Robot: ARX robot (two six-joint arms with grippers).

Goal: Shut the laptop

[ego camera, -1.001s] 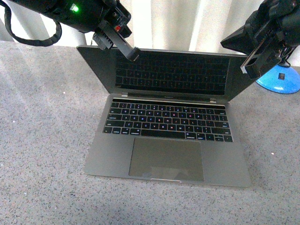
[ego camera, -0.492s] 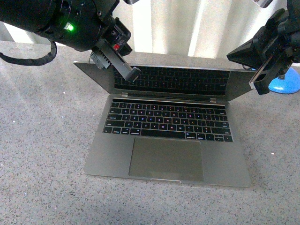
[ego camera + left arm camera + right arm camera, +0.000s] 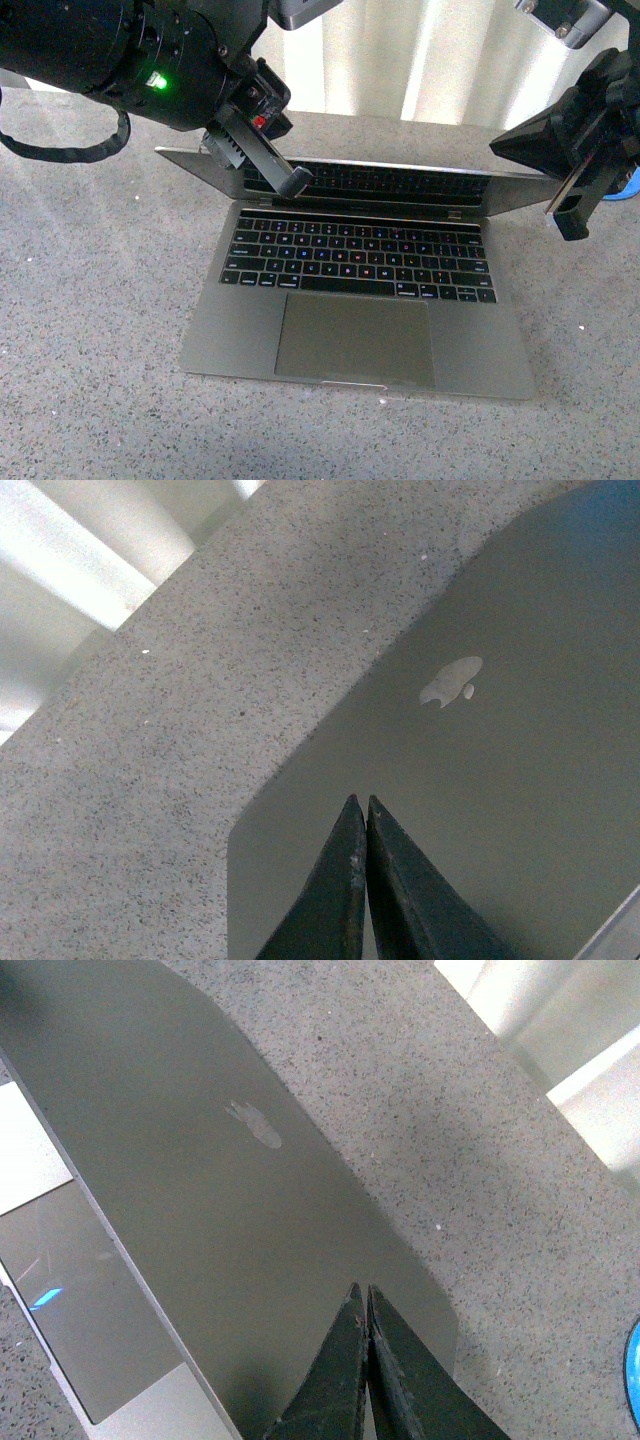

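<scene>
The space-grey laptop [image 3: 355,310] sits on the speckled grey counter, its lid tilted well forward over the lit black keyboard [image 3: 358,258], only a thin strip of screen showing. My left gripper [image 3: 298,181] is shut, its tips at the lid's left part. My right gripper [image 3: 572,222] is shut, at the lid's right corner. In the left wrist view the shut tips [image 3: 360,805] lie over the lid's back [image 3: 480,770] near one corner, apple logo [image 3: 450,681] beyond. In the right wrist view the shut tips [image 3: 362,1292] lie over the lid's back [image 3: 200,1160] near its other corner.
The speckled counter [image 3: 90,330] spreads round the laptop. A blue object [image 3: 630,182] peeks out behind my right gripper at the far right. Pale curtains [image 3: 400,60] hang behind the counter's far edge.
The lid has tilted much further forward and down over the keyboard. Both grippers have moved down and forward with it, staying shut.
</scene>
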